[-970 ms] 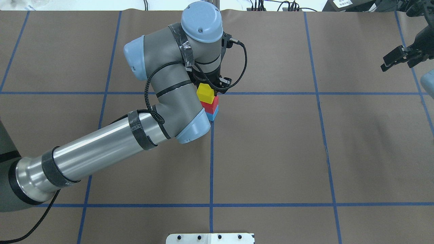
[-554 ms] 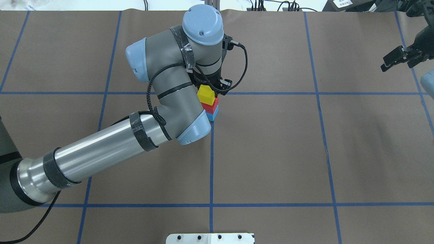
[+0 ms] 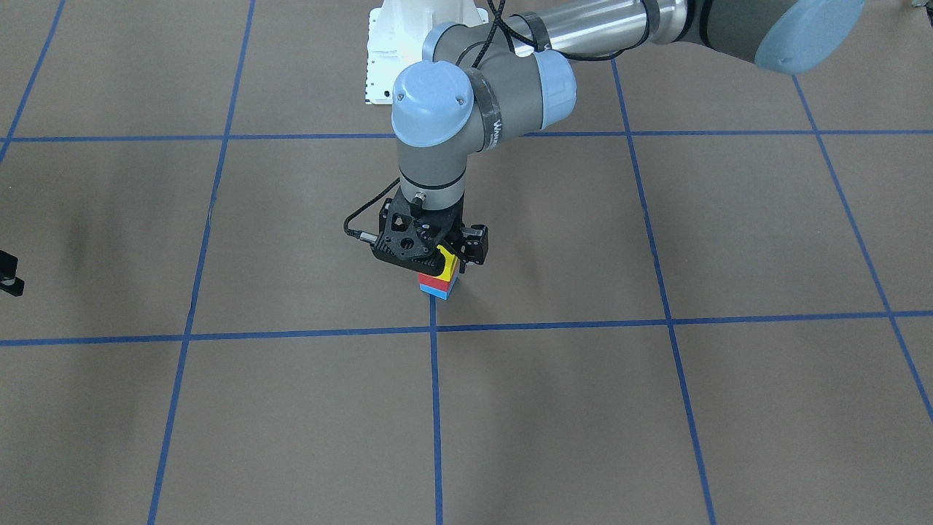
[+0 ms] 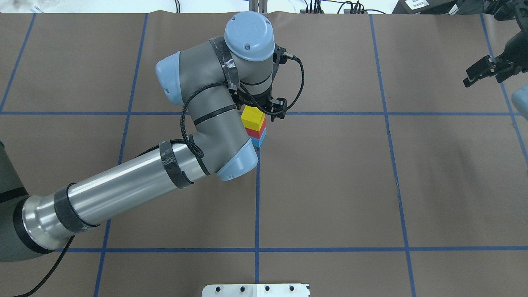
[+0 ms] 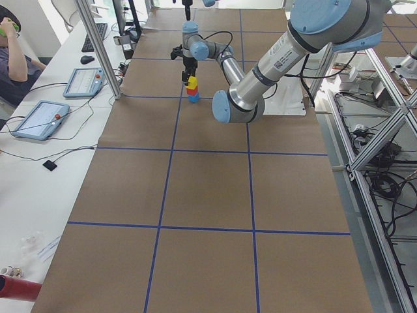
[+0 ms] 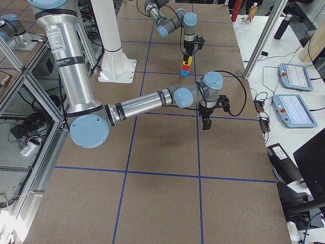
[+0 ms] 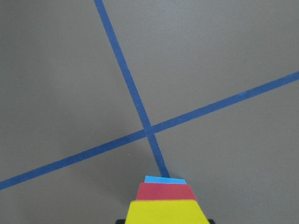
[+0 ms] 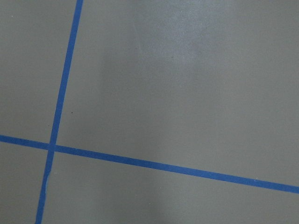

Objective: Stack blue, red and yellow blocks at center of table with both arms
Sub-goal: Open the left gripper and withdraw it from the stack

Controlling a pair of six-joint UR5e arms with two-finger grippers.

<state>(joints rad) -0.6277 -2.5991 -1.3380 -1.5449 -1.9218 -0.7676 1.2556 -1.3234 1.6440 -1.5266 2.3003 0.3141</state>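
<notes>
Overhead exterior first: three blocks stand stacked near the middle of the desk (image 4: 330,185). The blue block (image 4: 259,141) is at the bottom, the red block (image 4: 256,132) in the middle and the yellow block (image 4: 253,117) on top, with edges close to square. The left arm (image 4: 123,185) reaches over them. The left end effector (image 4: 266,106) hangs right at the yellow block with its jaws spread, and there is a gap between the visible finger (image 4: 280,108) and the block's side. Way off at the right edge sits the right end effector (image 4: 482,71); spread or closed, I cannot tell.

Exterior front-facing: the stack rests on a blue tape line (image 3: 435,408), just short of a crossing, on matte brown squares.

Exterior left: the stack is small and far, all three colours showing. A person (image 5: 16,65) sits at a white worktop (image 5: 39,156) carrying tablets (image 5: 81,81).

Exterior right: the right arm (image 6: 147,104) is near and large, its end effector pointing down over the desk, well apart from the stack. A white pedestal (image 6: 117,66) stands beyond it.

Left wrist-mounted: yellow fills the bottom edge, then red, then a sliver of blue, with a tape crossing just ahead.

Right wrist-mounted: brown surface and one tape crossing.
</notes>
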